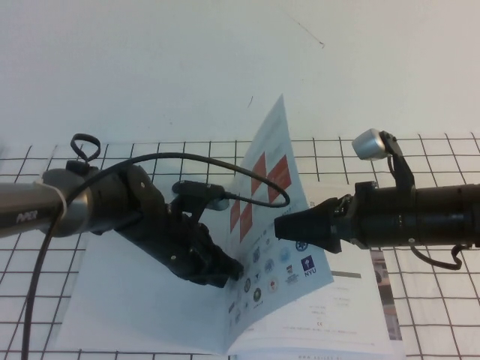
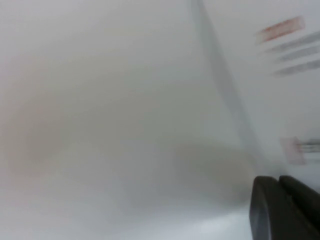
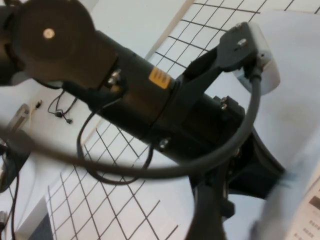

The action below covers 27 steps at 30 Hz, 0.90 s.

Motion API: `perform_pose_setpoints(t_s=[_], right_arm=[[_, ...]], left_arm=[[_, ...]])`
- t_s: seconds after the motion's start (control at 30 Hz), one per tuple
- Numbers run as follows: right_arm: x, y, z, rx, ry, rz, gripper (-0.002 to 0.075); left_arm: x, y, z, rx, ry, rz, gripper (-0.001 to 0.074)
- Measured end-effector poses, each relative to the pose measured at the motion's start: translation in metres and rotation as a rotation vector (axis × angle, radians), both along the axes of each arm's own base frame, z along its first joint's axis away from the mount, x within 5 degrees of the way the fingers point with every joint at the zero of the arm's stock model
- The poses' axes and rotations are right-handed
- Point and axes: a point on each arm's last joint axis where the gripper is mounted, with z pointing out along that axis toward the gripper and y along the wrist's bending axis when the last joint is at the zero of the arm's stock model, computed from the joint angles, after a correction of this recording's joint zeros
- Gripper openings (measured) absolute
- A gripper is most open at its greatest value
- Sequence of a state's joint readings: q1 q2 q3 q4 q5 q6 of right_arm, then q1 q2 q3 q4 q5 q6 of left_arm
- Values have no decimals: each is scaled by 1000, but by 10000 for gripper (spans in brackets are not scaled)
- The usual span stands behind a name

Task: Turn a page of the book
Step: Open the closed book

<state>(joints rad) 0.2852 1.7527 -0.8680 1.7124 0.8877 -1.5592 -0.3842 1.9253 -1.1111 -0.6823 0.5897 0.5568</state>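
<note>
The book (image 1: 352,315) lies open on the grid table. Its page (image 1: 264,176), with red-and-white checker squares above rows of logos, stands raised and tilted over the spine. My right gripper (image 1: 280,225) reaches in from the right and is shut on the page's outer part; the page is a pale blurred strip (image 3: 280,200) in the right wrist view. My left gripper (image 1: 234,271) is shut and empty, low at the foot of the page, over the white left leaf (image 1: 127,300). In the left wrist view its fingers (image 2: 285,210) lie together above white paper.
The table is a white surface with a black grid (image 1: 435,330). A black cable (image 1: 225,169) loops from the left arm in front of the page. The left arm (image 3: 140,85) fills the right wrist view. A plain white wall is behind.
</note>
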Motion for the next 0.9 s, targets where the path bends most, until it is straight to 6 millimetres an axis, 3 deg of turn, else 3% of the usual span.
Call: perform_pose_setpoints(t_s=[0.07, 0.27, 0.4, 0.53, 0.73, 0.9], right_arm=[[-1, 0, 1, 7, 2, 6, 492], [-2, 1, 2, 24, 5, 21, 492], [-3, 2, 3, 35, 8, 30, 492], [-3, 2, 3, 39, 14, 31, 491], [-3, 2, 3, 42, 25, 27, 491], [-3, 2, 3, 45, 39, 22, 490]], left_arm=[[0, 0, 15, 5, -40, -31, -3], [-3, 8, 92, 20, -286, -90, -2], [-23, 20, 139, 61, -415, -139, -2], [-54, 27, 171, 121, -464, -239, -2], [-105, 20, 201, 117, -469, -409, -2], [-145, -6, 192, 72, -430, -526, -2]])
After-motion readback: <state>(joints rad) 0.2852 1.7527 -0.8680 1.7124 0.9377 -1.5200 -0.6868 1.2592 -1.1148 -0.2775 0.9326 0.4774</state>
